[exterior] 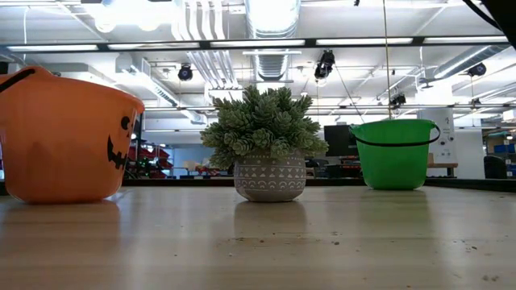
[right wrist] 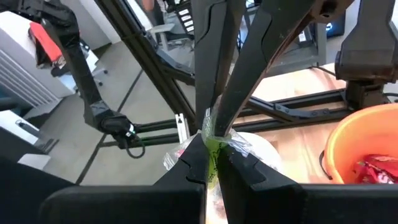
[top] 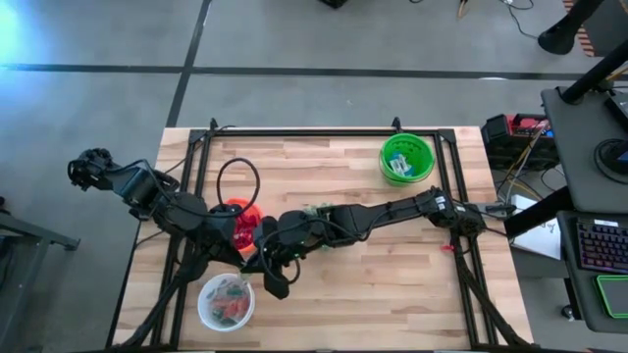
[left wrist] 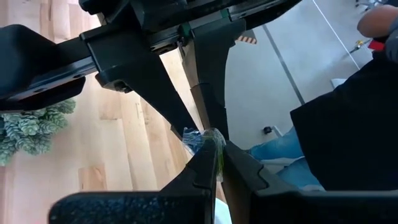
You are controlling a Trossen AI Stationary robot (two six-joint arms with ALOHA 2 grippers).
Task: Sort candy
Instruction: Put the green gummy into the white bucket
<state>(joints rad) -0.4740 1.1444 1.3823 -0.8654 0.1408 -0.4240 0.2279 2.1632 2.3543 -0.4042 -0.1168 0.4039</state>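
Right wrist view shows both grippers' jaws, right gripper (right wrist: 210, 163) and left gripper (right wrist: 214, 121), clamped on one green candy (right wrist: 212, 148) above the white bowl (right wrist: 261, 147) (orange bucket (right wrist: 367, 146) alongside), so mistimed release could tear or drop it.

The table (top: 373, 265) is made of light wood boards. On it sit an orange bucket (top: 238, 224) with a pumpkin face, a green bucket (top: 406, 158) at the far side, a white bowl (top: 227, 301) at the near edge, and a small plant (exterior: 268, 145) in a grey patterned pot.
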